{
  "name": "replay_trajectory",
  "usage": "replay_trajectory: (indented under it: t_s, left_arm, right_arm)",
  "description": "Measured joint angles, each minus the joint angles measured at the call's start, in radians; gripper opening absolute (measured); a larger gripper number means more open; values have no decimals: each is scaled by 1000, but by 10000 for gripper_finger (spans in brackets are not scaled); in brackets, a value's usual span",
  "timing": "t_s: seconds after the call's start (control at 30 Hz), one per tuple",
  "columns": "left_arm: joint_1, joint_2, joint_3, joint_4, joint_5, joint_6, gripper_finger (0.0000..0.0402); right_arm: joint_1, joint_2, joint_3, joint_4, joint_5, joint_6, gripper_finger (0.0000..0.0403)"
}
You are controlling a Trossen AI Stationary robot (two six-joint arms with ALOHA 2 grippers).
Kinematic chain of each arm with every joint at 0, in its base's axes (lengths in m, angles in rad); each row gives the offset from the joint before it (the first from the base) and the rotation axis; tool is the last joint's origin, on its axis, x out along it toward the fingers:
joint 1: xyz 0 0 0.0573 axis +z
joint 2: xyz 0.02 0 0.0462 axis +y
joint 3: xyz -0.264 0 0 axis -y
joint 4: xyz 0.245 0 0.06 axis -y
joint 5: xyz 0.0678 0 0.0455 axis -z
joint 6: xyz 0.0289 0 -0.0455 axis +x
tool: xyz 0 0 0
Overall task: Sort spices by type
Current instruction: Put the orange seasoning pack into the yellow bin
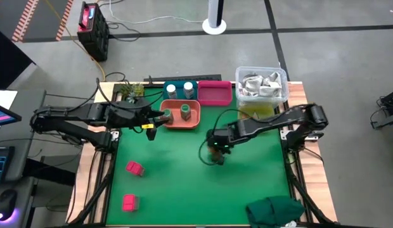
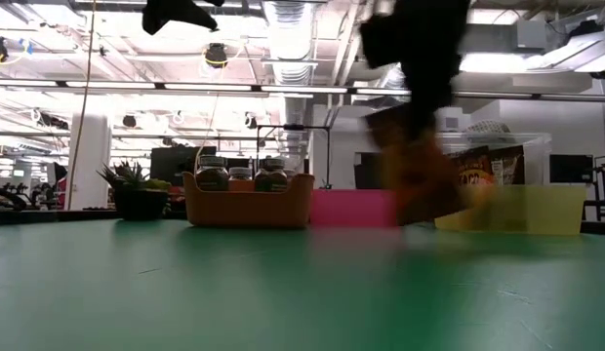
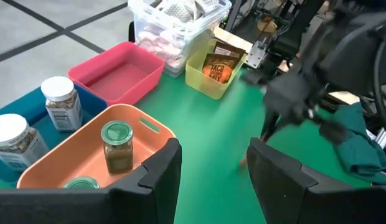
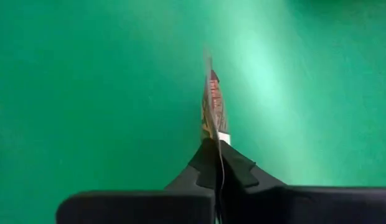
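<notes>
Right wrist view shows right gripper [image 4: 216, 163] pinched edge-on around sachet [image 4: 213, 106], lifted at mat centre, probably for carrying toward yellow bin [image 1: 260, 113] at 1 o'clock; left gripper [image 3: 211, 168] open, empty, beside orange tray [image 1: 195, 117].

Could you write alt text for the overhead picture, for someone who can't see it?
The right gripper pinches a brown-orange sachet over the green table. The left gripper is open beside an orange tray holding green-capped jars; two pink-capped spice jars lie nearer the front.

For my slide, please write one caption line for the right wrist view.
Right gripper pinching a brown-orange sachet edge-on above the green table.
</notes>
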Motion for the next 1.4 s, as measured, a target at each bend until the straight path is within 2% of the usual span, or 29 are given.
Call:
replay_trajectory:
  t_s: [0.1,0.4,0.53,0.67,0.83,1.1,1.4]
  left_arm:
    - [0,4,0,1,0,4,171]
    - [0,24,0,23,-13,10,171]
    - [0,32,1,41,-17,35,171]
    - [0,40,1,41,-17,69,171]
    - [1,40,1,41,-18,101,171]
    - [1,40,1,37,-18,101,171]
    - [1,40,1,37,-18,122,171]
  right_arm:
    - [34,-87,-20,-162,2,154,15]
    - [151,-411,-242,-398,79,693,16]
    - [173,-544,-292,-496,90,857,17]
    - [177,-661,-294,-610,147,968,17]
    - [135,-774,-294,-763,195,1013,18]
    - [30,-903,-268,-764,360,987,18]
    - [-109,-902,-261,-762,604,933,18]
